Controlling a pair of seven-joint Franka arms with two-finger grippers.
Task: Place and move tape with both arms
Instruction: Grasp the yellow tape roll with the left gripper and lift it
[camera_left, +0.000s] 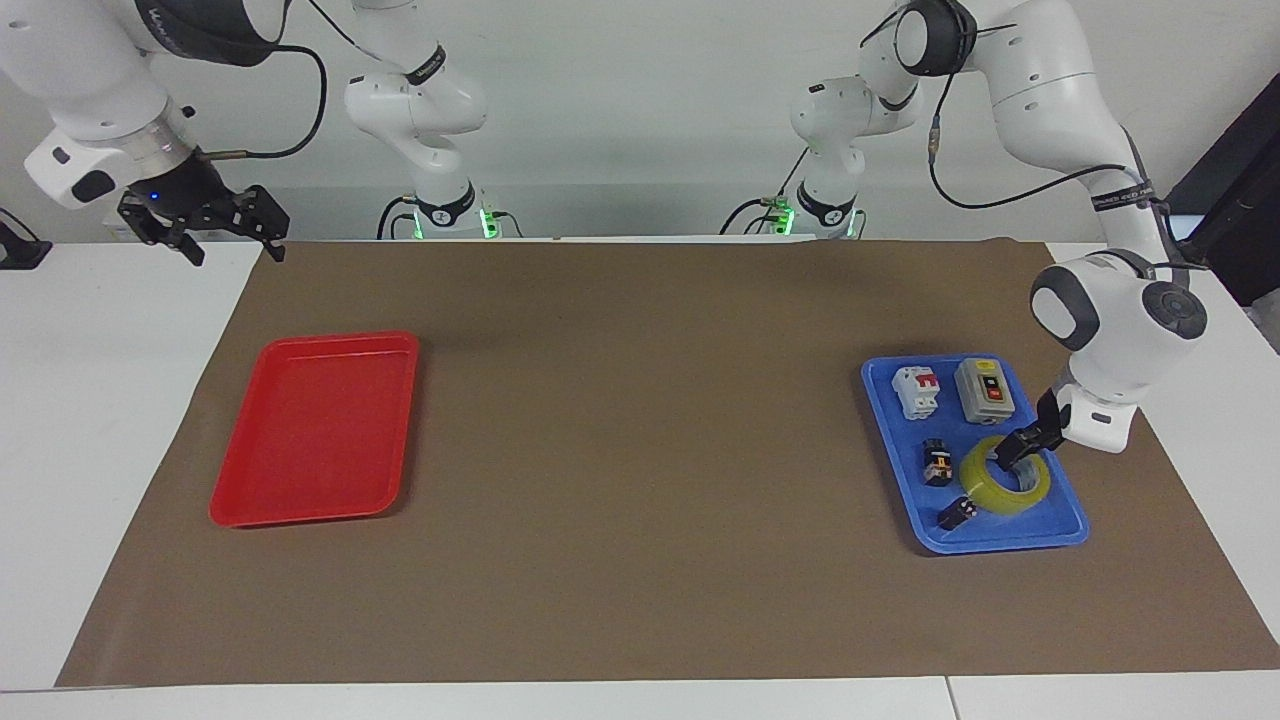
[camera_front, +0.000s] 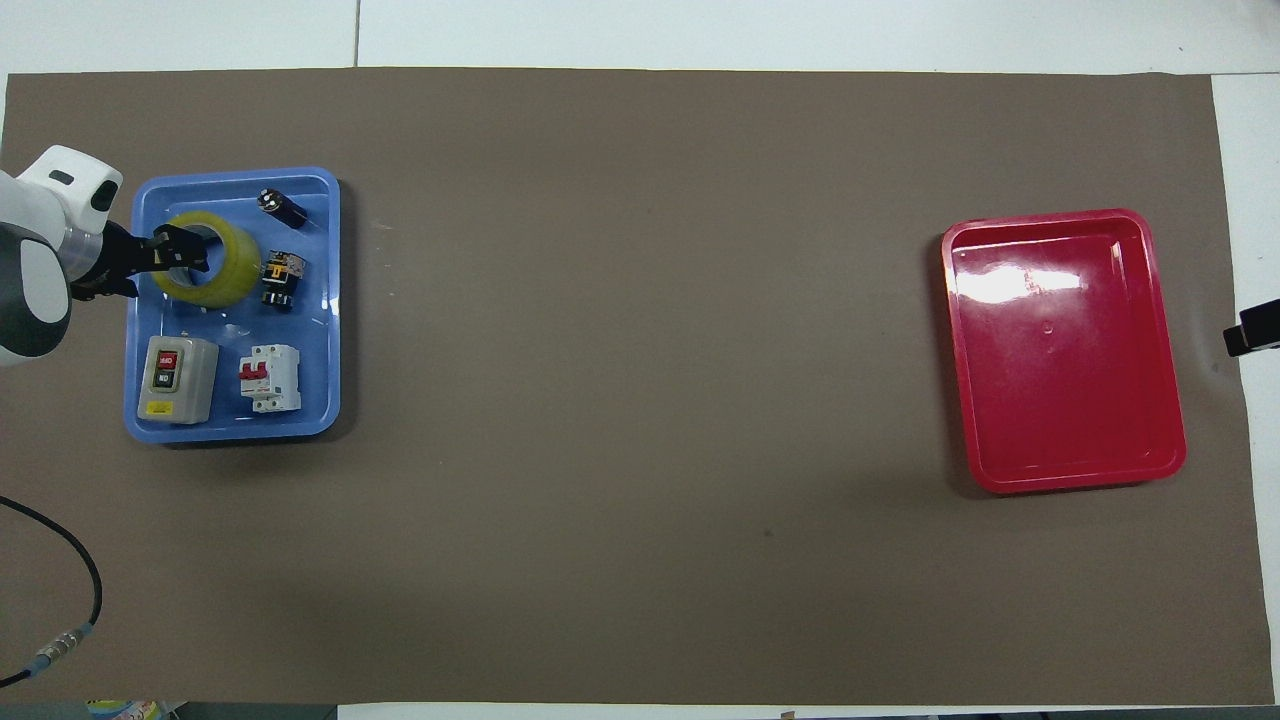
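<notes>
1. The right hand (camera_left: 205, 222) hangs in the air above the white table (camera_left: 90, 420) just off the side edge of the brown mat (camera_left: 640, 450), at the right arm's end. Its fingers stand apart and hold nothing; this arm waits.
2. In the blue tray (camera_left: 1000, 540), at the left arm's end of the mat, the grey switch box (camera_left: 985, 391) and the white circuit breaker (camera_left: 917, 390) lie side by side in the part nearest the robots.
3. The red tray (camera_left: 315, 430) lies on the mat toward the right arm's end, well apart from the blue tray.
4. Farther out in the blue tray lies the tape (camera_left: 1005, 489), flat on the tray floor with its hole facing up.
5. The left hand (camera_left: 1008, 453) is down at the tape, on the side of the roll toward the left arm's end. Its fingers are spread; one tip seems to sit inside the hole, the other outside the wall, but I cannot tell whether they touch it.
6. A small black push-button part (camera_left: 936, 463) stands just beside the tape, toward the table's middle.
7. A small black cylinder (camera_left: 957, 514) lies in the tray's farthest part, close by the roll.
</notes>
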